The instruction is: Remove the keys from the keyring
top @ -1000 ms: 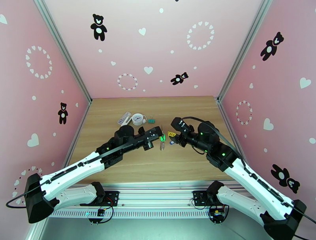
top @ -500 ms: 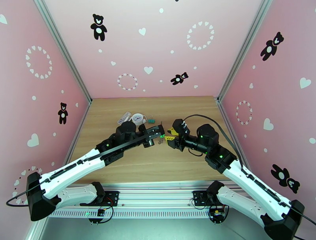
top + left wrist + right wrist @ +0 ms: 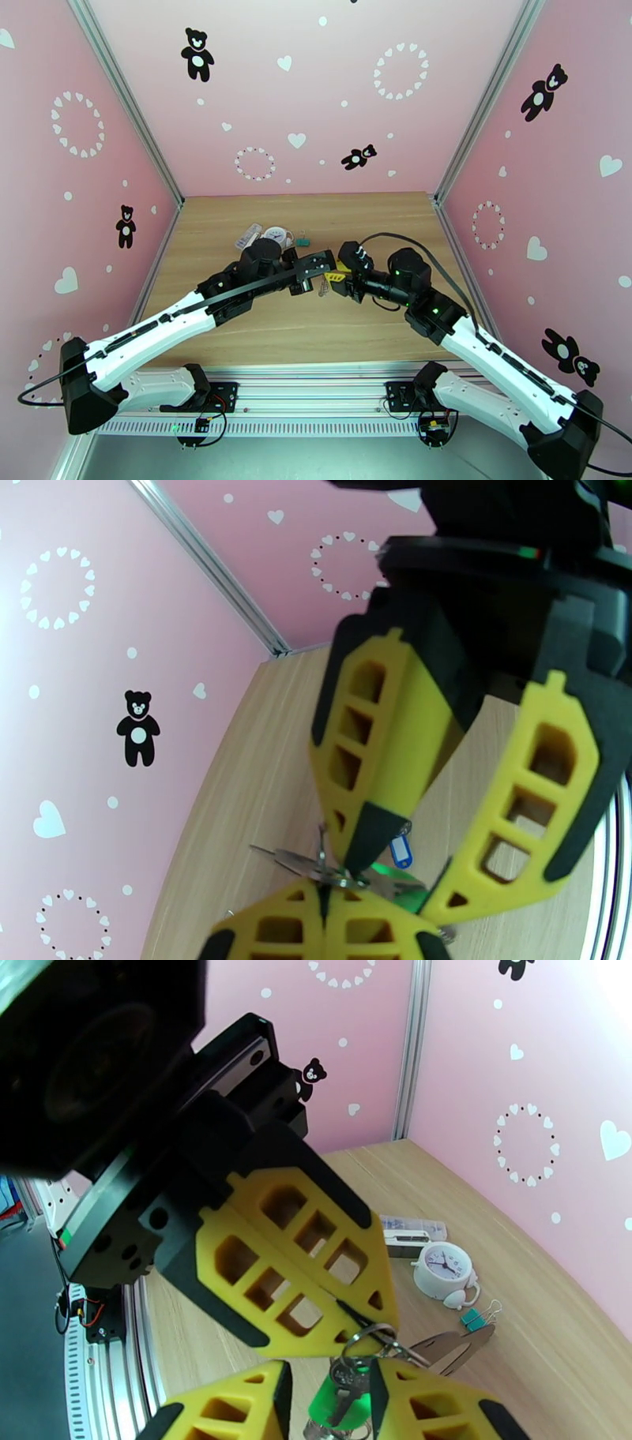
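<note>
A: Top view?
B: Left gripper [image 3: 322, 266] and right gripper [image 3: 334, 278] meet tip to tip, on the near side of the clock [image 3: 276, 234] and a little to its right. The keyring [image 3: 322, 288] dangles below them.
A: Left wrist?
B: Left gripper [image 3: 324, 910] is pinched tight on the keyring [image 3: 312, 867]. Right gripper [image 3: 403, 875] has its fingers parted, with the green key [image 3: 404, 894] between them.
A: Right wrist?
B: Right gripper [image 3: 328, 1382] stands at a narrow gap around the green key [image 3: 336, 1406]. Can't tell if it touches. The brown strap [image 3: 454, 1348] lies near the clock [image 3: 442, 1268].
</note>
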Controlling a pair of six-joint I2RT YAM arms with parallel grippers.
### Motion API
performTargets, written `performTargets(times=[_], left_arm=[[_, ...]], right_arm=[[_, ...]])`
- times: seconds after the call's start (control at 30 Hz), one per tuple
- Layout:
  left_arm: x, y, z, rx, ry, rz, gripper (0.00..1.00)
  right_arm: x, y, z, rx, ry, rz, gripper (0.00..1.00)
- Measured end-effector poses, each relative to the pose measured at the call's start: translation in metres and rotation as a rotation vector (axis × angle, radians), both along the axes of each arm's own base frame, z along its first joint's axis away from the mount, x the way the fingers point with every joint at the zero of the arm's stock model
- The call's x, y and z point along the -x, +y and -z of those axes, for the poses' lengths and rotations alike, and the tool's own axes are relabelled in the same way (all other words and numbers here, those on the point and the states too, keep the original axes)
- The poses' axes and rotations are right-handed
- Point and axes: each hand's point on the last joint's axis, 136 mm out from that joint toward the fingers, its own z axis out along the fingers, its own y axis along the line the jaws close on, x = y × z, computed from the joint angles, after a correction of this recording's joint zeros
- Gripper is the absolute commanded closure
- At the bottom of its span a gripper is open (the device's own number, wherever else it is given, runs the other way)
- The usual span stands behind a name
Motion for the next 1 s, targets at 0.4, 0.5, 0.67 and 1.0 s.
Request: performTargets(times=[0.4, 0.5, 0.67, 1.0], left_arm=[[0.002, 0.003, 0.004, -0.054, 0.014, -0.006, 1.0], [0.002, 0.004, 0.005, -0.062, 0.02, -0.006, 1.0], [0.005, 0.004, 0.0, -0.069, 0.02, 0.0, 1.0], [0.007, 0.003, -0.004, -0.072, 0.005, 0.005, 1.0]], right_arm=[[-0.012, -0.004, 0.003, 0.036, -0.042, 0.057, 0.9], [-0.014, -0.005, 0.002, 0.033, -0.045, 0.069, 0.91], [-0.018, -0.009, 0.001, 0.013, -0.031, 0.088, 0.91], [-0.016, -0.007, -0.002, -0.018, -0.001, 0.075, 0.78]])
